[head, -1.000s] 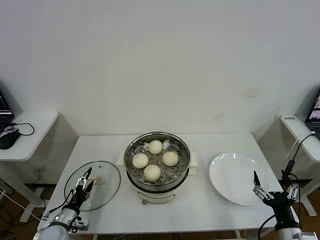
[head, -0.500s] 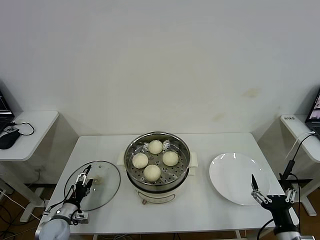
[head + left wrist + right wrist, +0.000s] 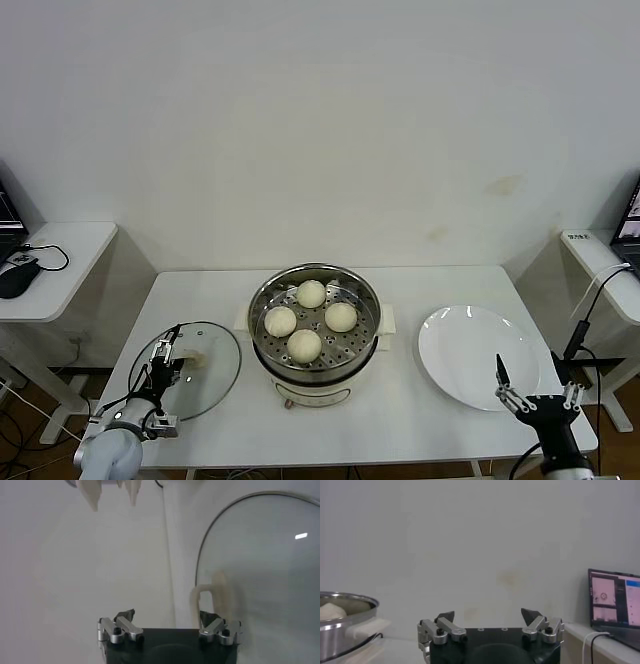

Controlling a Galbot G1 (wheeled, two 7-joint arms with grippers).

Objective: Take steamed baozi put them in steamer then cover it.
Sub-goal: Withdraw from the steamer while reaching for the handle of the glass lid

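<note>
Four cream-white baozi point(image 3: 304, 344) sit in the steel steamer point(image 3: 314, 270) on its white pot base at the table's middle. The glass cover point(image 3: 205, 385) lies flat on the table left of the steamer, with its cream handle point(image 3: 196, 360) up. My left gripper point(image 3: 166, 352) is open and empty over the cover's left part. In the left wrist view point(image 3: 167, 616) the handle point(image 3: 210, 592) lies just ahead of one finger, on the cover point(image 3: 265, 570). My right gripper point(image 3: 505, 385) is open and empty at the near right table edge, by the plate. It also shows in the right wrist view point(image 3: 489, 614).
A white empty plate point(image 3: 470, 350) lies right of the steamer. The steamer's rim point(image 3: 340, 605) shows to one side in the right wrist view. Side desks stand beyond both table ends, with a mouse point(image 3: 15, 280) on the left one and a laptop point(image 3: 615, 600) on the right.
My right gripper has dropped back toward the table's near edge and a little left. My left gripper has shifted slightly over the cover. Baozi, steamer and cover have not moved.
</note>
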